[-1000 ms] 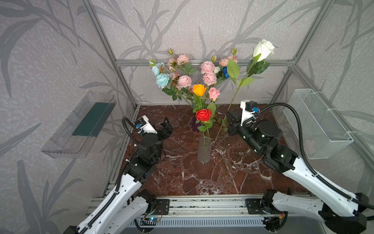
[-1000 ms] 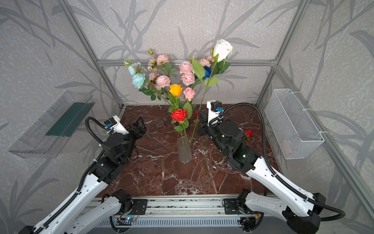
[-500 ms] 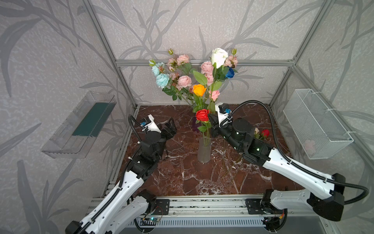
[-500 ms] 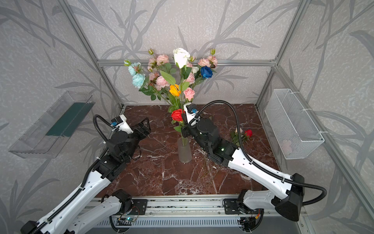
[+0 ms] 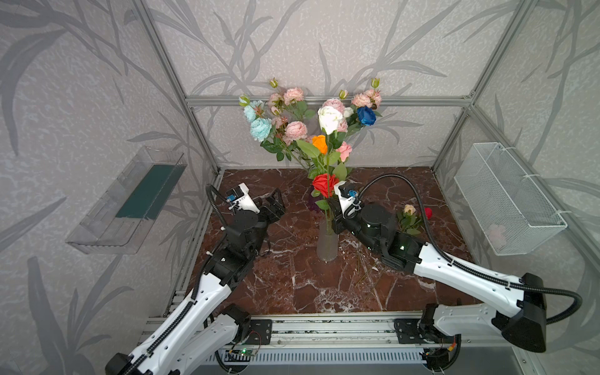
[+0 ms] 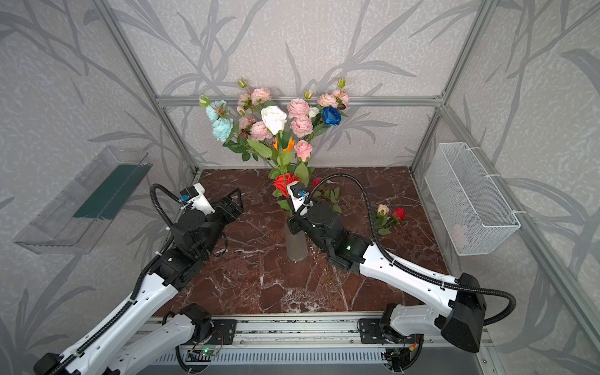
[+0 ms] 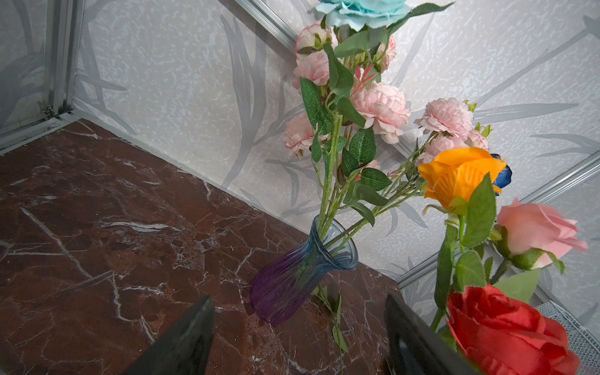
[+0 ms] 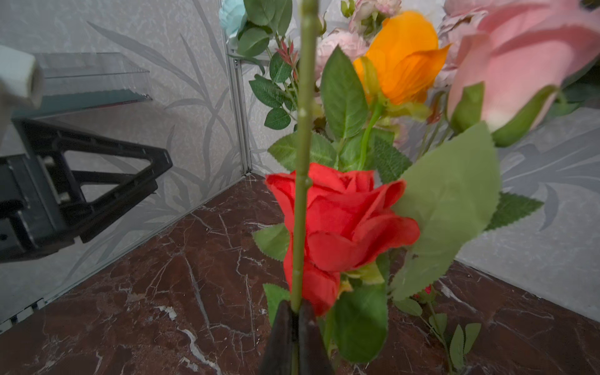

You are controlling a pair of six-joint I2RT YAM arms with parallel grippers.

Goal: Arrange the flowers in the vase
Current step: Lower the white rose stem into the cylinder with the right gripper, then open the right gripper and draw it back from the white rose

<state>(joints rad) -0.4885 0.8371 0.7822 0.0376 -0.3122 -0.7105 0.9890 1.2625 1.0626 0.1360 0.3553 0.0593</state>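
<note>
Two robot arms reach in from the near edge of the brown stone table (image 5: 292, 285). The left gripper (image 5: 277, 204) hangs above the table with its jaws wide apart and nothing in them.

The right gripper (image 8: 293, 316) is pinched tight on the green stem (image 8: 303, 130) of a white rose (image 5: 329, 118). It is just over the mouth of the cloudy glass vase (image 5: 327, 243) in the middle of the table. The stem stands straight up, and I cannot tell if its end is inside the vase. A red rose (image 5: 323, 184), an orange rose (image 5: 319, 143) and a pink rose (image 5: 344, 151) stand in that vase, right beside the held stem.

Off to the right, a cream bud (image 5: 409, 209) and a small red flower (image 5: 428, 213) lie flat on the table.

Behind the cloudy vase stands a purple and blue vase (image 7: 292, 279). It holds frilly pink flowers (image 5: 295, 130) and pale blue-green flowers (image 5: 260, 129). A dark blue rose (image 5: 366, 116) shows high up among the pink heads, near the back wall.
</note>
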